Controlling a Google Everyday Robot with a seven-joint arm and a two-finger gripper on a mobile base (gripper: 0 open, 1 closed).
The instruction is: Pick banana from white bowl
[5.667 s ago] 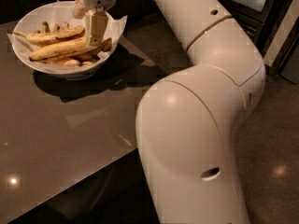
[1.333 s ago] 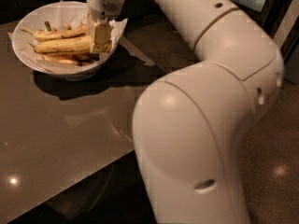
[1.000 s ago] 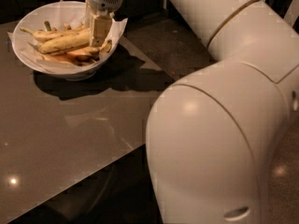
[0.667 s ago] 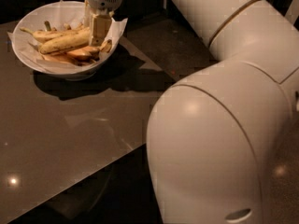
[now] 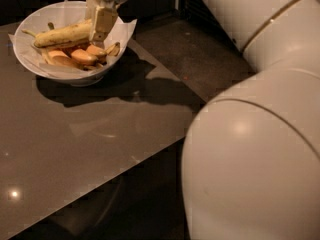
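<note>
Gripper (image 5: 100, 26) sits over the right side of the white bowl (image 5: 75, 79) on the worktop (image 5: 100, 134), closed on one end of the banana (image 5: 62, 34). From there the banana's long axis runs nearly level toward the view's left, above smaller pieces.

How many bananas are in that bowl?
5 visible: the banana across the top, the gripper at its right end; three stubby bananas beneath it; a small banana by the white bowl's right rim. More may be hidden.
</note>
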